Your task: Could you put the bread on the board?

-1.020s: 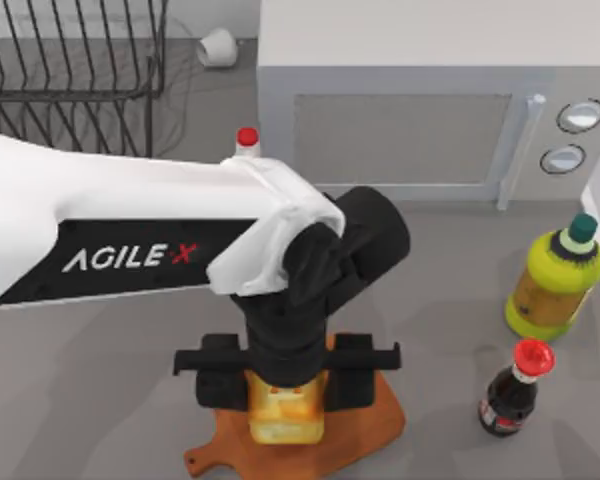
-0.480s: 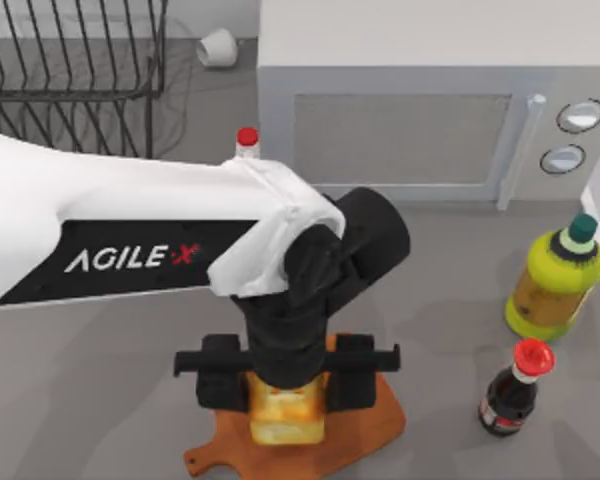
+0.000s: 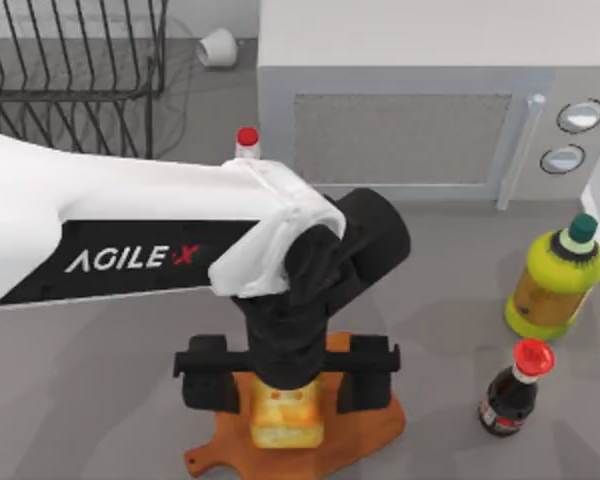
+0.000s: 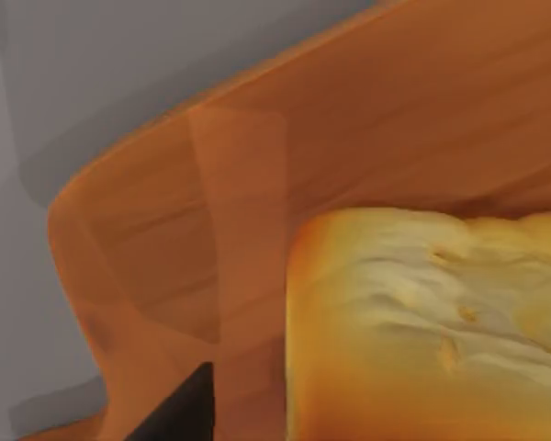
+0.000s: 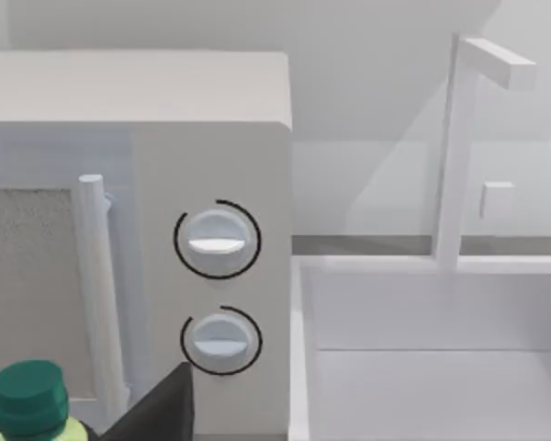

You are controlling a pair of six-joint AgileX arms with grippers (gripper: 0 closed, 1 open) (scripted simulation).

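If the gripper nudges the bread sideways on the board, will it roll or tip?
Rolling seems unlikely: the bread is blocky and flat-sided. It would probably slide on the smooth board. Its soft-looking crumb may dent if the left gripper squeezes it.

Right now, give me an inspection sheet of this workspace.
Surface: grey table.
Job's things: bread rests on the board.
Clutter: yellow-green bottle and dark bottle at right; white bottle behind the left arm.
End effectors: left end effector open above the board, straddling the bread without touching it; right end effector facing the microwave dials.
Cables: nothing seen.
Surroundings: microwave, dish rack, cup at the back; white basin beside the microwave.
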